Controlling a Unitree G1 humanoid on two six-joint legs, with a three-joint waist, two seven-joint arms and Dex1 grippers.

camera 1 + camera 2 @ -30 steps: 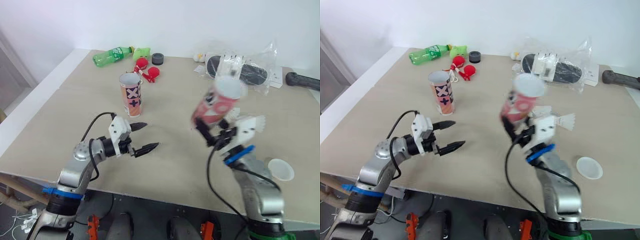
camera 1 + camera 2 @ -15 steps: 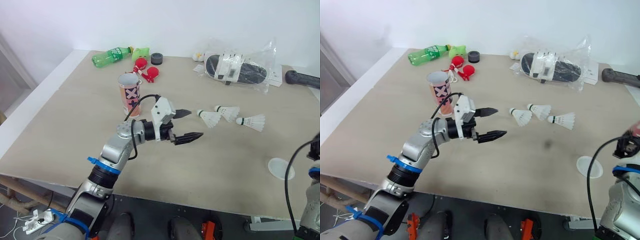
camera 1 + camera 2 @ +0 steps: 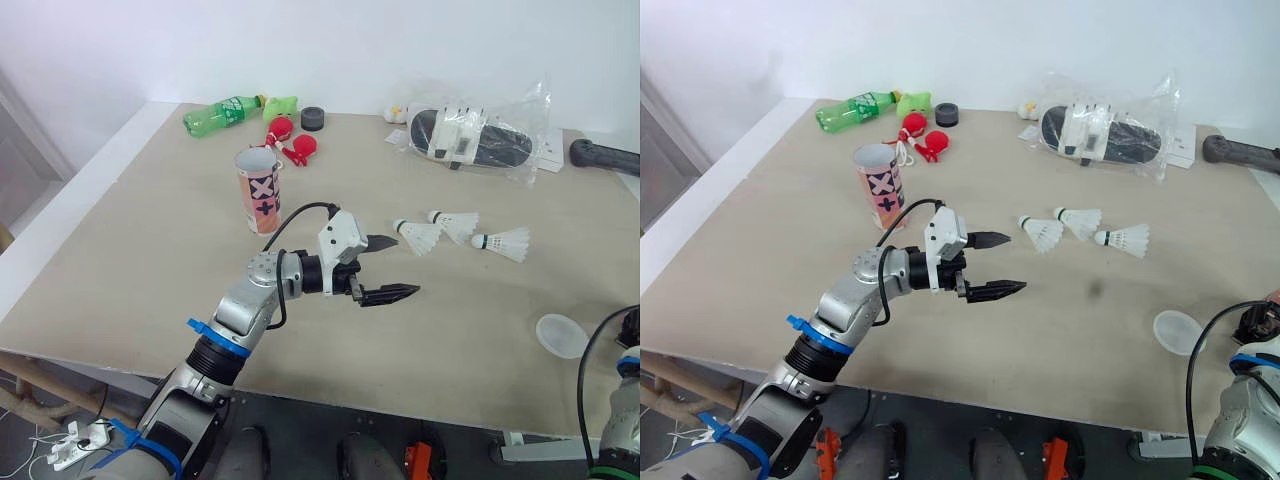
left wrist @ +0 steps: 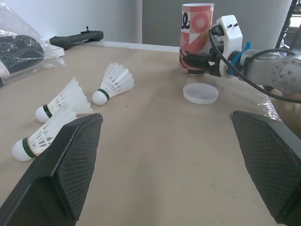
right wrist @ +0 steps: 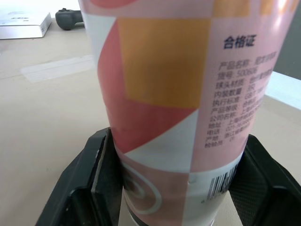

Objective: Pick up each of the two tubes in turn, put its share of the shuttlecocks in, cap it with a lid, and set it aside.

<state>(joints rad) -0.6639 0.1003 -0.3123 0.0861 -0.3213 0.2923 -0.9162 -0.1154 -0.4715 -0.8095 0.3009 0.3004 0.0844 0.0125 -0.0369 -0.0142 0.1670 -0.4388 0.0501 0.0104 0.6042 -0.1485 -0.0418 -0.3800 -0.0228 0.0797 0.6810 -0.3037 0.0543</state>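
An open pink tube printed with crosses stands upright at the back left of the table. Three white shuttlecocks lie in a row at centre right. My left gripper hovers open just left of them, nothing between its fingers. A clear round lid lies near the front right. My right gripper is shut on a second pink tube, held upright at the table's far right edge beside the lid.
Along the back edge lie a green bottle, red toys, a black roll, a plastic bag with a black item and a black handle. A table edge runs close behind the held tube.
My right gripper has carried its tube from the table's middle to the far right edge. My left gripper has swung from the front left to the shuttlecocks, still open.
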